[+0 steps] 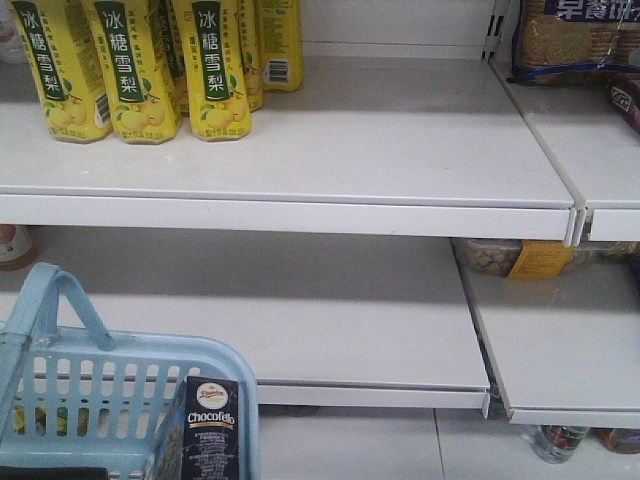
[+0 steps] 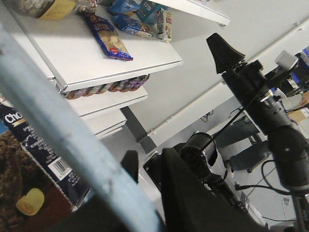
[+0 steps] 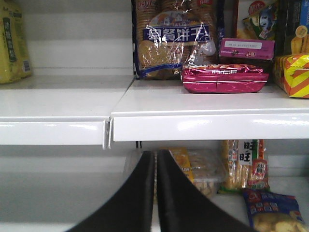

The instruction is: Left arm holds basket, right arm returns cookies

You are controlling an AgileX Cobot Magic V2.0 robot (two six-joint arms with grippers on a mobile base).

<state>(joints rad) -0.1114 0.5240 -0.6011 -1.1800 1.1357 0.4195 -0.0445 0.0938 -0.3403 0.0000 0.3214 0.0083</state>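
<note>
Right arm [image 2: 277, 125]: glossy black, cabled, standing along the right edge of the left wrist view, its wrist end reaching toward upper centre.
Right gripper [image 3: 155, 153]: two black fingers [image 3: 133, 193] at bottom centre of its own view, tips pointing up, pressed nearly together with a hairline gap, nothing between them.
Left gripper [image 2: 147, 159]: dark, blurred parts at bottom centre of its view; whether closed cannot be told.

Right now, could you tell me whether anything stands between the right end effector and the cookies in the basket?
Nothing visible does. The cookies stand upright by the right wall of the basket, uncovered, its handle off to the left. The right end effector, shut, faces the shelves.
</note>
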